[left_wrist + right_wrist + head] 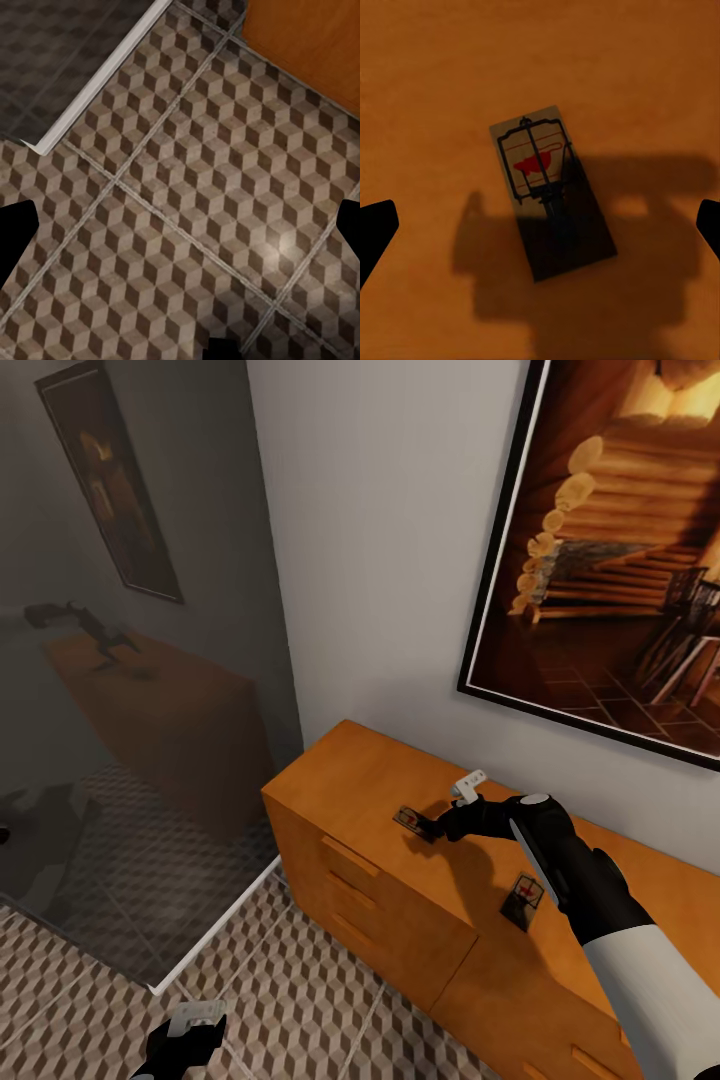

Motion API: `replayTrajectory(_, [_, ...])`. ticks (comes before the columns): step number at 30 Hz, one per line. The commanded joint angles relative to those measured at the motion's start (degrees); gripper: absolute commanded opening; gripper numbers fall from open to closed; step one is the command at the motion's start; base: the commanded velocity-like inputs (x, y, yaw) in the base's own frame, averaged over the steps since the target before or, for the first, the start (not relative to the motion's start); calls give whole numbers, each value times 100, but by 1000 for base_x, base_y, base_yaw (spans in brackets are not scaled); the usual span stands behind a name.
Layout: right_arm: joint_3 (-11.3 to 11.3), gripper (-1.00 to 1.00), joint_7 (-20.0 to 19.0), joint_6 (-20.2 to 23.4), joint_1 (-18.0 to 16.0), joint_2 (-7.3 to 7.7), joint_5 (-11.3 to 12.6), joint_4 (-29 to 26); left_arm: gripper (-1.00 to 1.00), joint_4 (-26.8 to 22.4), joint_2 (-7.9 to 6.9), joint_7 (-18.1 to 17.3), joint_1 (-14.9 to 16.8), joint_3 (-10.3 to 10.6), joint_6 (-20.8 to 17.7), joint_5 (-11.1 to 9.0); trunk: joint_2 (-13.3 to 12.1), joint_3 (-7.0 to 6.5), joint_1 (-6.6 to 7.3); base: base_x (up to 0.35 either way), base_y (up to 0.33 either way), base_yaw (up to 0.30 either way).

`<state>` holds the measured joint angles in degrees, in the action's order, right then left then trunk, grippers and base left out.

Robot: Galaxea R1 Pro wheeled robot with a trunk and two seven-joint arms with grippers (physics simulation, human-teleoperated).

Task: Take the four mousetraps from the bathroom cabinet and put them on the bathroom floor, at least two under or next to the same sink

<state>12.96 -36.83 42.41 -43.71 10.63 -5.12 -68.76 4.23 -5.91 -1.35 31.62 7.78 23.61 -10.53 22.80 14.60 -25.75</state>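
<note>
Right claw [440,822] spread wide, empty — just above a mousetrap [551,191] on the cabinet [370,890] top.

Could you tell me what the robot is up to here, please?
The right gripper hangs open over a mousetrap lying on top of the cabinet, not yet gripping it. A second mousetrap lies further along the cabinet top. The left gripper is low over the bathroom floor, open and empty.
</note>
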Motion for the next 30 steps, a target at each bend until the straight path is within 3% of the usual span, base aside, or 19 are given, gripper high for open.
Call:
replayTrajectory(1, [5,100,-43,11,-6,4,-55,-6,100,25,2,-14,11,49,39,-54,12,11,-3,0,3,0])
replayTrajectory(30, [5,100,-37,13,-6,10,-382,-6,100,25,2,-14,11,49,37,-54,12,11,-3,0,0,0])
